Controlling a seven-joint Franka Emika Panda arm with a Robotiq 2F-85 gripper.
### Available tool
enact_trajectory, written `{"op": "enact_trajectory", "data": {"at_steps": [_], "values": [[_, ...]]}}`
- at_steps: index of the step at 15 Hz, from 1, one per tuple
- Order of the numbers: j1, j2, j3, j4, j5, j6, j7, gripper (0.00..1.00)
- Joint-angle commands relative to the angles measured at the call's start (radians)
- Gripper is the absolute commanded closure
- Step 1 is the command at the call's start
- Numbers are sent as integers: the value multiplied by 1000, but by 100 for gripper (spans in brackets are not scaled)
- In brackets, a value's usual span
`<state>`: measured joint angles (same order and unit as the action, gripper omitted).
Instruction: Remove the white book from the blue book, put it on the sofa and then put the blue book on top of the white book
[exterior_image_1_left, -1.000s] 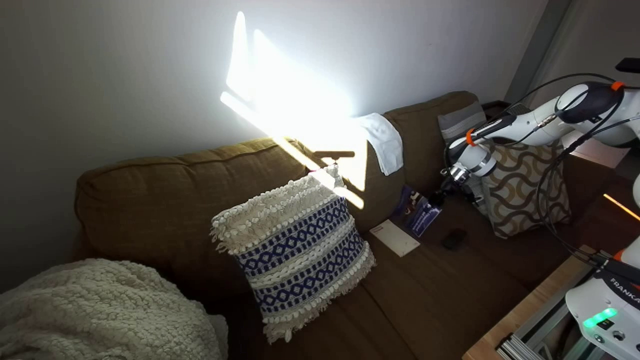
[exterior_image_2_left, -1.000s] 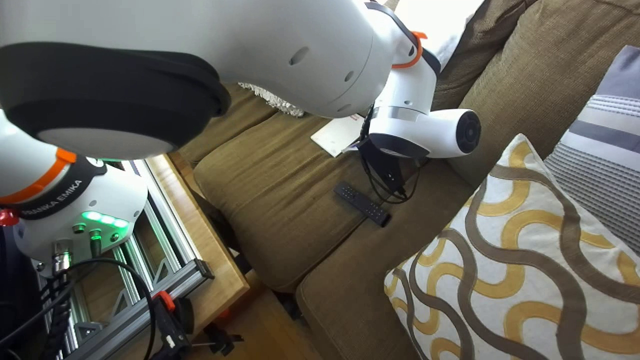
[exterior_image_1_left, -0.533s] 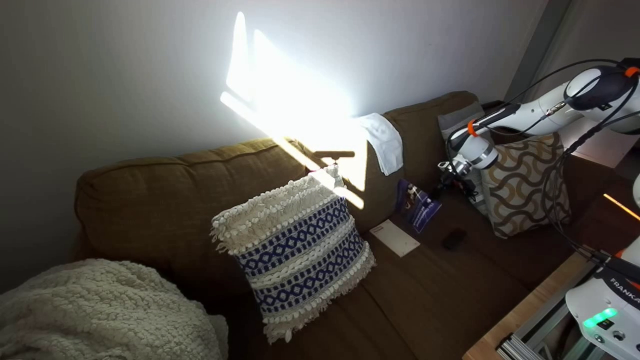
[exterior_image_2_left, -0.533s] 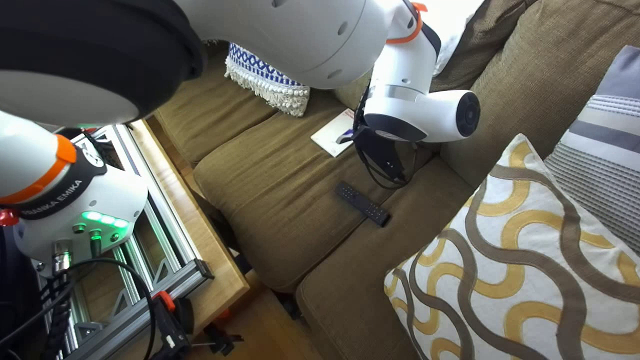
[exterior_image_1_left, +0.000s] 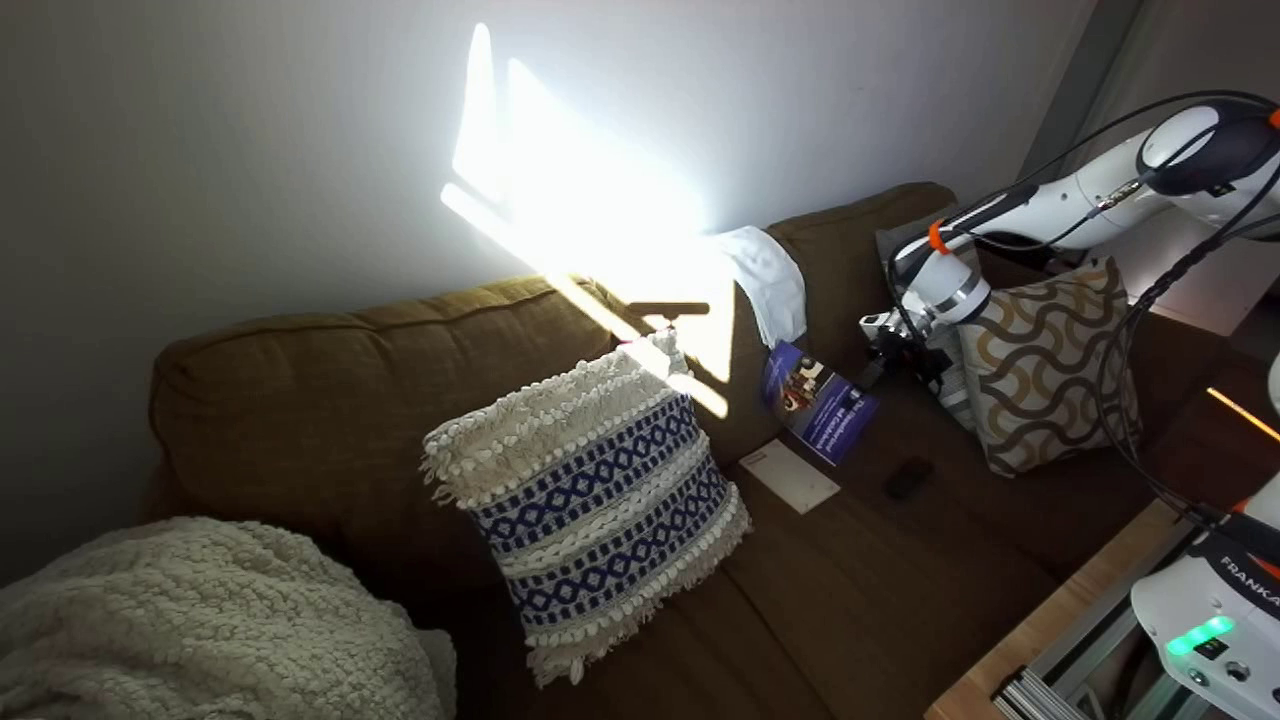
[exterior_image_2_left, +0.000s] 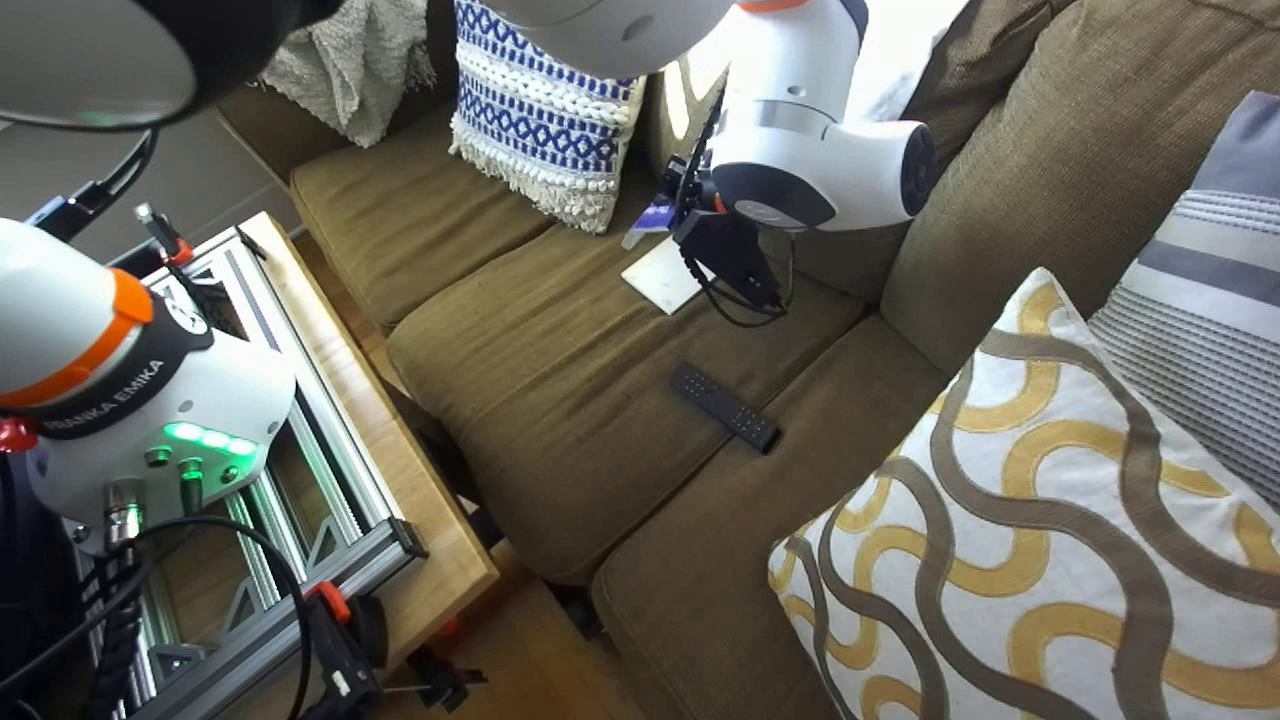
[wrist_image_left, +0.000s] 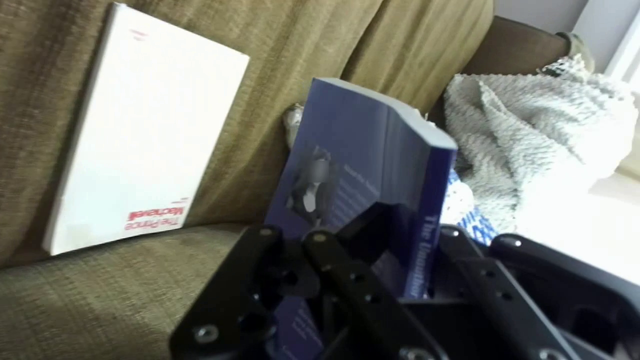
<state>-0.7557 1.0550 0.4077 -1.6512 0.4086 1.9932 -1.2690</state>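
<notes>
Currently, the black two-finger gripper clamps the dark-blue paperback book nearer the blue-and-white knitted pillow than before; the thin white book lies flat on the brown fabric sofa, so only stacking likely remains.

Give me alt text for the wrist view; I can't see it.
The pincer grips a tilted blue paperback. At frame left, a white copy of Machiavelli's The Prince lies on the brown sofa; at frame right sits a fluffy pale blanket.
</notes>
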Motion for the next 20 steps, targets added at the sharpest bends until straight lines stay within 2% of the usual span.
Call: {"op": "enact_trajectory", "data": {"at_steps": [1,4,9,15,20], "values": [[50,7,-43,6,66,-115,-71,97],[112,28,-100,18,101,-160,-30,97],[218,54,-214,3,179,-20,86,97],[291,122,-250,25,262,147,213,97],[343,168,-269,41,256,263,350,97]]}}
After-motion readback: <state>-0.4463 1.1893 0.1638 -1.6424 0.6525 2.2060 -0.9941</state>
